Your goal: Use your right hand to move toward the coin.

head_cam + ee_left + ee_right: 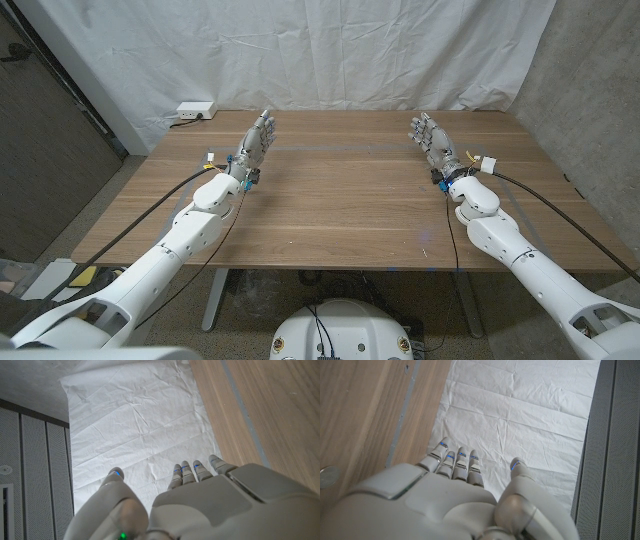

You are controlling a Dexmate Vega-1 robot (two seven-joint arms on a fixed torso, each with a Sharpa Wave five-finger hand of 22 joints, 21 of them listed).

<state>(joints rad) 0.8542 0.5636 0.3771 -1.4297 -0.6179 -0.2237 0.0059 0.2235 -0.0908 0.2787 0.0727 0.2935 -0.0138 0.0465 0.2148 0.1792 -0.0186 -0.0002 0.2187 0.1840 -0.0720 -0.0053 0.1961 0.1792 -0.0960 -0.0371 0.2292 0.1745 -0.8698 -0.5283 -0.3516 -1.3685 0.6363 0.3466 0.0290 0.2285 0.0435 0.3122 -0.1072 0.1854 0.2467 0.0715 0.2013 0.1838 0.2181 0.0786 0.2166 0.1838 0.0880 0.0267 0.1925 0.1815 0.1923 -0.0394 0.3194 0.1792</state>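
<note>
Honestly, the reach had not really begun at this moment. Your right hand stood over the far right part of the wooden table, fingers apart and reaching toward the white sheet behind it, holding nothing. Your left hand mirrored it on the far left, likewise spread and holding nothing.

The coin was the awkward part. In the right wrist view it showed as a small silver disc lying flat on the wood at the very edge of the picture, just beside the back of your right hand. In the head view I could not pick it out at all; it was too small there, or the hand hid it. So you had only one partial look at it.

Here is what I judged could go wrong. Because the coin sat close by the hand and not ahead of the fingers, driving forward would have carried you past it toward the sheet. A sideways sweep made low could have nudged the coin and sent it sliding. A thin coin offers little to see, so any roll of the wrist could have dropped it out of the wrist picture and left you guessing. The cable trailing from that wrist could have dragged on the tabletop if you swung wide.
</note>
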